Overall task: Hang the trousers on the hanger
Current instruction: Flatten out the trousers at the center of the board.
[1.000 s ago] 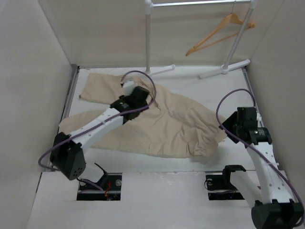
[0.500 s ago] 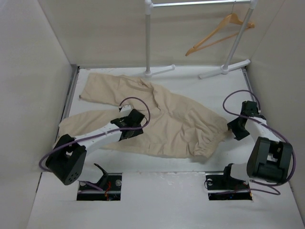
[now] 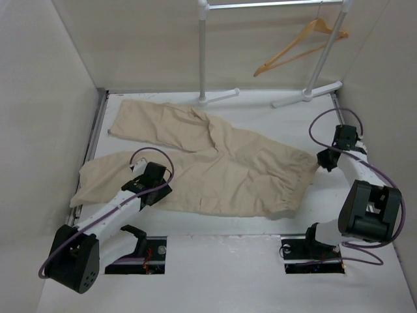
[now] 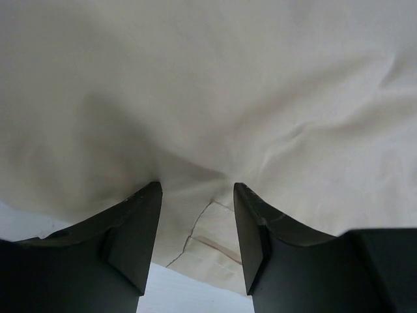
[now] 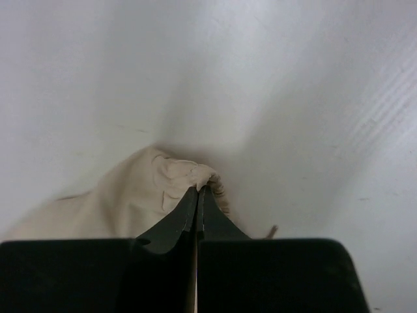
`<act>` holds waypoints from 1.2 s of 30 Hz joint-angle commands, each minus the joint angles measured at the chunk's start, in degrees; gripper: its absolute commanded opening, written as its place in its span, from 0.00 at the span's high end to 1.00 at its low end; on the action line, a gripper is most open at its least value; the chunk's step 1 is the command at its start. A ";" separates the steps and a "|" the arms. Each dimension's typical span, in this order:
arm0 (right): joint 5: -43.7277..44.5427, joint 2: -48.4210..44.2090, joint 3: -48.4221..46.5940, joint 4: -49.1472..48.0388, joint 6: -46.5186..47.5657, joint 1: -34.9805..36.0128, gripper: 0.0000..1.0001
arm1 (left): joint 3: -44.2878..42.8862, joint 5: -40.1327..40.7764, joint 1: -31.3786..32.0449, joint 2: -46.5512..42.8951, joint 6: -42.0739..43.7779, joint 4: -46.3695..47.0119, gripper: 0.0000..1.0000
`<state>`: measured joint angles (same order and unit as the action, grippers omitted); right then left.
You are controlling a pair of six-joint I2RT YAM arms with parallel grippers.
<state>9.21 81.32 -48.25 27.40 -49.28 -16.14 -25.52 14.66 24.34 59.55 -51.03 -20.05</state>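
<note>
The beige trousers [image 3: 228, 163] lie spread flat on the white table, waist toward the right and legs reaching left. The wooden hanger [image 3: 296, 47] hangs on the rack at the back right, away from both arms. My left gripper [image 3: 154, 180] is low over the nearer leg. In the left wrist view it [image 4: 195, 189] stands open, with the cloth [image 4: 228, 98] and a hem edge between its fingers [image 4: 137, 235]. My right gripper [image 3: 324, 162] is at the waist's right corner. In the right wrist view it [image 5: 197, 189] is shut, pinching the gathered waistband [image 5: 143, 189].
A white rack stands at the back: one pole [image 3: 202, 52] at centre, another [image 3: 324, 55] at right, with flat feet [image 3: 306, 94] on the table. Beige walls close in the left, right and back. Two square openings [image 3: 137, 254] sit by the arm bases.
The left arm drew back to the near left along the lower leg. The right gripper reached the waist corner and shut on it; the bunched waist is now drawn slightly to the right.
</note>
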 commanded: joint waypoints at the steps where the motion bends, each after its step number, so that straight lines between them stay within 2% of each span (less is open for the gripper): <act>1: 2.30 -5.46 -9.83 -6.65 0.67 0.28 1.00 | 2.31 -1.47 -1.27 -2.85 -0.92 -6.74 0.54; 3: 3.09 -5.47 -14.14 -6.75 1.37 0.27 0.99 | 2.49 -2.26 -1.01 -4.52 -1.88 -8.86 0.54; 6: 1.95 -0.04 -19.85 -5.08 1.55 -1.30 0.97 | 2.67 -3.75 0.66 -7.07 -4.25 -11.49 0.53; 9: 1.25 5.59 -22.15 -4.11 0.85 -2.71 0.91 | 1.88 -4.81 2.50 -8.31 -6.80 -12.99 0.45; 11: 1.24 7.36 -22.33 -3.93 0.93 -2.98 0.72 | -0.13 -4.90 2.86 -8.57 -7.16 -13.43 0.37; 12: 1.42 7.19 -21.72 -3.93 1.02 -2.89 0.61 | -1.63 -4.55 2.78 -8.66 -6.90 -13.78 0.35; 14: 1.60 5.79 -20.49 -3.85 1.37 -2.80 0.44 | -5.75 -4.02 1.73 -8.49 -6.28 -13.96 0.33; 16: 1.60 3.07 -19.08 -1.92 1.81 -1.67 0.33 | -10.67 -3.32 -0.73 -7.26 -4.79 -13.35 0.33; 18: 2.21 -1.05 -16.54 -0.25 2.08 2.01 0.30 | -16.03 -3.06 -3.89 -4.81 -3.04 -11.60 0.34; 20: 3.18 -5.97 -12.33 0.72 2.08 7.10 0.30 | -21.04 -3.66 -8.45 -0.77 -1.02 -7.48 0.34; 21: 3.18 -7.91 -10.39 1.08 1.99 9.22 0.33 | -23.76 -4.45 -10.74 1.77 -0.22 -5.63 0.35; 22: 3.01 -10.28 -7.50 1.34 1.64 12.02 0.40 | -26.66 -4.98 -12.76 4.58 0.92 -3.78 0.38; 23: 2.48 -12.30 -4.52 1.52 1.38 15.10 0.53 | -29.65 -5.07 -15.04 8.09 2.67 -1.59 0.42; 24: 1.61 -13.98 -1.53 2.04 1.12 18.26 0.70 | -32.55 -4.90 -17.42 11.87 3.82 0.26 0.48; 25: 0.64 -15.39 1.37 2.92 0.85 20.82 0.83 | -34.58 -5.07 -19.18 14.78 4.09 1.58 0.54; 26: -0.15 -16.79 4.27 3.97 0.33 22.84 0.92 | -38.60 -4.99 -21.81 19.94 4.87 3.42 0.62; 27: -0.42 -18.55 7.09 4.85 -0.11 24.08 0.94 | -41.25 -4.73 -23.05 23.12 5.40 3.88 0.66; 29: -0.95 -21.80 12.10 5.30 -1.08 25.14 0.94 | -48.71 -4.72 -26.13 32.08 5.76 4.67 0.68; 31: -1.13 -24.70 15.63 5.74 -1.09 23.84 0.85 | -57.49 -4.64 -28.07 41.04 6.81 4.67 0.67; 36: -4.82 -24.02 15.21 6.96 1.73 20.58 0.76 | -80.43 -3.85 -30.53 61.00 9.53 3.01 0.59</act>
<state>6.48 57.39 -30.70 35.22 -48.88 5.08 -96.16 9.69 -5.41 115.44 -44.71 -16.71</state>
